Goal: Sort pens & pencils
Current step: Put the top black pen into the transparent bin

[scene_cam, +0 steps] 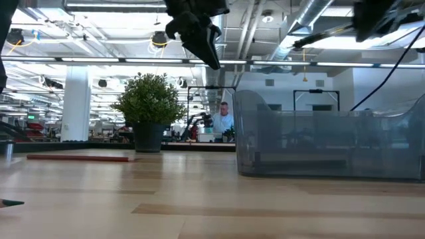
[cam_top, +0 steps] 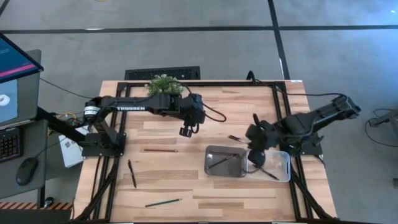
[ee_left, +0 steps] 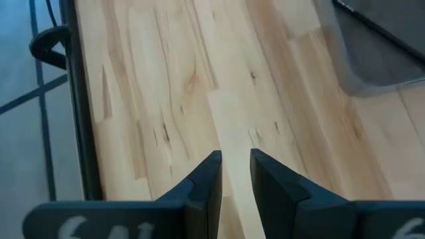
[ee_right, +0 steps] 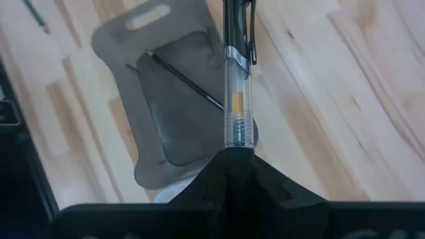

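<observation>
A wooden table is lying under two dark robot arms, seen from above. The right gripper is hanging over the trays with its fingers pinched together on a pen, a stick with a clear barrel, a black cap and a clip, which is pointing away from the wrist. Below it, a grey plastic tray is sitting just beside a clear plastic tray, both toward the right half of the table. A thin dark stick, probably a pencil, is lying slantwise inside the grey tray. Another dark stick is lying in the clear tray, though the arm is hiding part of it.

The left gripper is hovering above bare wood near the table's middle, its two fingers standing a narrow gap apart and gripping nothing.

Loose items are lying on the left half: a black pen near the left edge, a greenish pencil near the front edge, and a brownish pencil farther back. A small potted plant is standing at the back edge, behind the left arm. In the low view, the grey tray's see-through wall is standing across the right of the view.
</observation>
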